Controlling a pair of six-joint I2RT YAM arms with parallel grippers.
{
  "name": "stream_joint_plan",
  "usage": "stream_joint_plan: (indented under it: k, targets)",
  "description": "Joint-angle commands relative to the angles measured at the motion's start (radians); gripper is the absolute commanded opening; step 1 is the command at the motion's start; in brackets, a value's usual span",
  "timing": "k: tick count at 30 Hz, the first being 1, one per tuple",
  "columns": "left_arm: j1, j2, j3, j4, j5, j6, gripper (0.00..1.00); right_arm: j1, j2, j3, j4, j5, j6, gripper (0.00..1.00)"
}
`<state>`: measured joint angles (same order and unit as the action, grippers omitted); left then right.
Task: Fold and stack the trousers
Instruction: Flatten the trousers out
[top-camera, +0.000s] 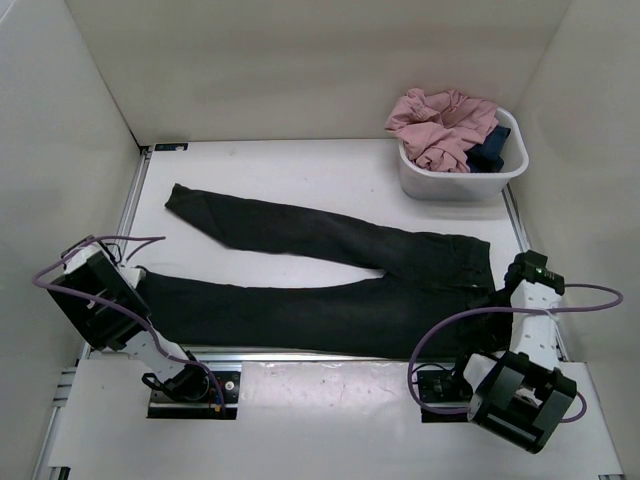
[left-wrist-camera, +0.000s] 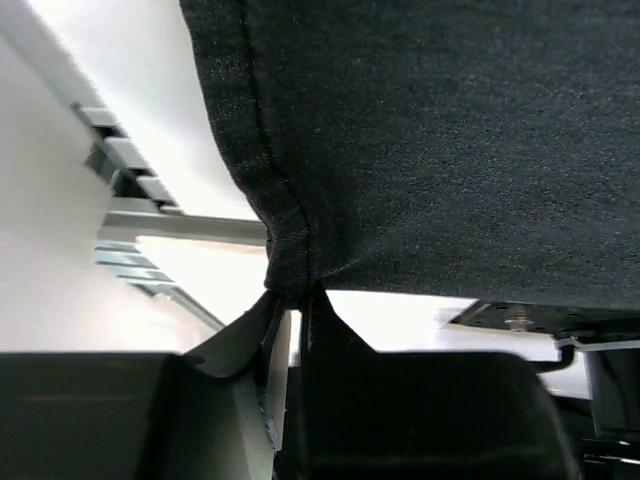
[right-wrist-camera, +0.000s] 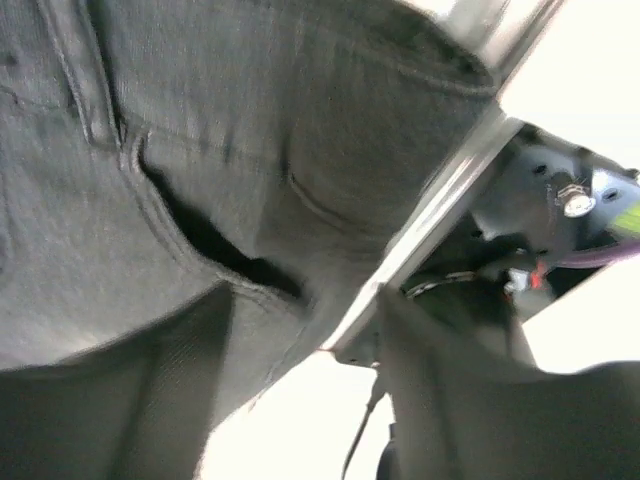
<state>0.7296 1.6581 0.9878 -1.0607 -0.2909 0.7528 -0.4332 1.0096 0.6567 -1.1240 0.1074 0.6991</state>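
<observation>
L gripper (left-wrist-camera: 292, 312) clamped on trousers (top-camera: 330, 300) hem; R gripper (right-wrist-camera: 305, 330) apart, low at waistband.

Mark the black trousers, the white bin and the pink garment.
black trousers (top-camera: 330, 310), top view, middle of the near leg
white bin (top-camera: 440, 185), top view, front wall
pink garment (top-camera: 440, 122), top view, bunched middle

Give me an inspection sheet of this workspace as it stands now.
Surface: white table, trousers lying across it.
Job's things: black trousers spread flat, not yet folded, legs to the left, waist to the right.
Clutter: white bin at the far right corner, holding a pink garment and a dark blue garment.
Grippers: left gripper shut on the near leg's hem; right gripper open at the waistband.
Cables: purple cables loop beside both arms.
Surroundings: white walls on three sides.
</observation>
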Motion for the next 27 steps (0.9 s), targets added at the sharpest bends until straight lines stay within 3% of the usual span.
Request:
stream_joint_plan:
  k: [1, 2, 5, 6, 7, 8, 12, 17, 20, 24, 27]
  targets:
    - [0.008, -0.054, -0.008, 0.025, -0.079, 0.028, 0.25, -0.007, -0.014, 0.046, -0.072, 0.078, 0.088, 0.73]
    - [0.008, -0.054, -0.008, 0.015, -0.097, 0.037, 0.33, -0.007, -0.023, 0.064, -0.086, 0.089, 0.105, 0.75]
    - [0.017, -0.076, 0.052, -0.018, -0.097, 0.055, 0.43, -0.007, -0.074, 0.177, -0.12, 0.15, 0.132, 0.79]
    - [0.017, -0.077, 0.108, -0.031, -0.097, 0.056, 0.53, -0.007, -0.074, 0.213, -0.12, 0.185, 0.123, 0.79]
    - [0.017, -0.077, 0.139, -0.044, -0.082, 0.056, 0.55, 0.02, -0.083, 0.242, -0.094, 0.186, 0.108, 0.86]
    - [0.007, -0.077, 0.17, -0.057, -0.055, 0.043, 0.56, 0.037, -0.083, 0.286, -0.07, 0.195, 0.071, 0.86]
    - [-0.05, -0.017, 0.326, -0.122, 0.036, -0.013, 0.56, 0.18, 0.015, 0.33, 0.05, 0.204, 0.024, 0.82]
    - [-0.127, 0.048, 0.359, -0.082, 0.163, -0.066, 0.55, 0.231, 0.168, 0.279, 0.157, 0.084, 0.005, 0.76]
    - [-0.188, 0.103, 0.318, -0.035, 0.188, -0.107, 0.53, 0.243, 0.259, 0.219, 0.217, 0.055, 0.016, 0.65]
    - [-0.188, 0.143, 0.157, 0.103, 0.043, -0.135, 0.48, 0.222, 0.369, 0.159, 0.256, 0.055, 0.025, 0.65]
    - [-0.188, 0.155, 0.162, 0.117, 0.089, -0.124, 0.47, 0.2, 0.408, 0.188, 0.267, 0.032, -0.006, 0.65]
